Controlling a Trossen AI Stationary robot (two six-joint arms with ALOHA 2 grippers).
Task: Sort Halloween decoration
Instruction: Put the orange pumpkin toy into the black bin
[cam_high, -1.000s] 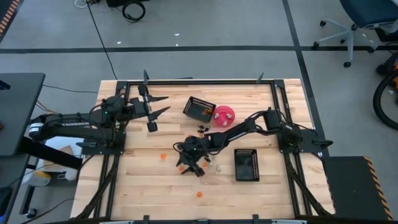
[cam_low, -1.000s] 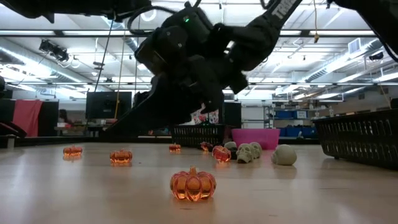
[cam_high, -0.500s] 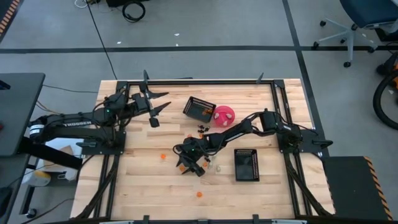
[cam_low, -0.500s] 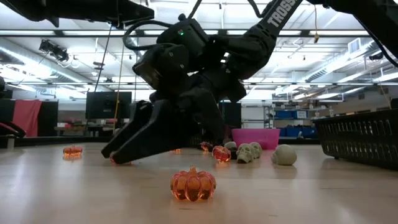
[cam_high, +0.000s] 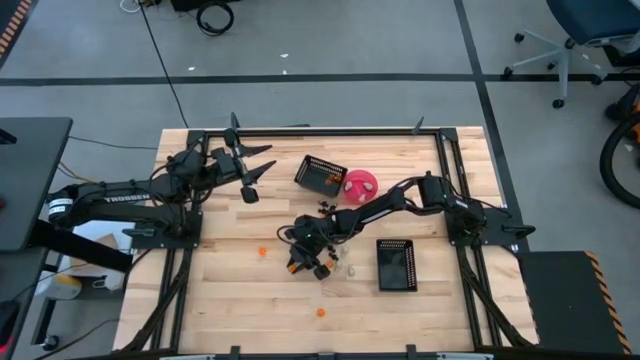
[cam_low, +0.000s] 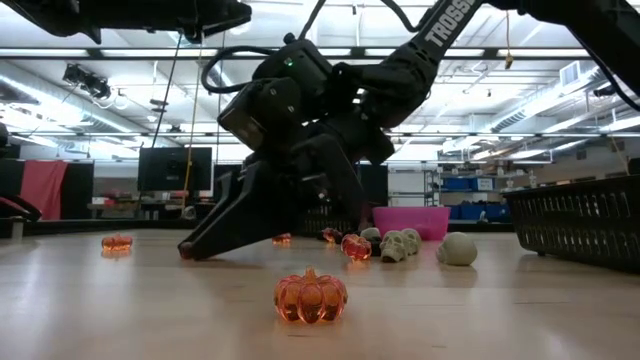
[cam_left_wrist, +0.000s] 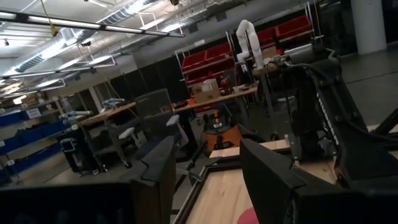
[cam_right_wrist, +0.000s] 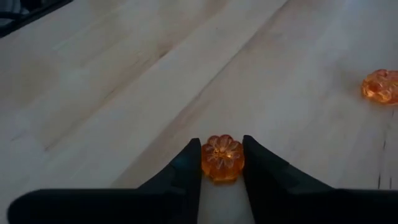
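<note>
My right gripper (cam_high: 297, 265) is down at the table's middle, shut on a small orange pumpkin trinket (cam_right_wrist: 222, 158). In the low view its fingers slant down to the tabletop (cam_low: 190, 250). Other orange pumpkins lie loose on the wood (cam_high: 262, 252) (cam_high: 320, 312) (cam_low: 311, 295). Pale skull trinkets (cam_low: 400, 245) and black trinkets (cam_high: 325, 207) lie near the pink bowl. My left gripper (cam_high: 262, 160) is open and empty, held above the table's far left, also seen in its own wrist view (cam_left_wrist: 205, 168). My right gripper pinches the orange pumpkin by its two opposite sides (cam_right_wrist: 205, 160) between the two fingertips (cam_right_wrist: 186, 163). The fingers slant down toward the table's left. The pumpkin sits top up, at the tabletop.
A black mesh basket (cam_high: 321, 175) and the pink bowl (cam_high: 361, 184) stand at the far middle. A second black basket (cam_high: 396, 264) lies right of my right gripper. Another pumpkin (cam_right_wrist: 380, 86) lies near the held one. A black frame edges the table.
My right gripper has come down onto the table over an orange pumpkin, and its spread fingers have shut on it. My left gripper has drawn a little toward the table's far edge, staying open.
</note>
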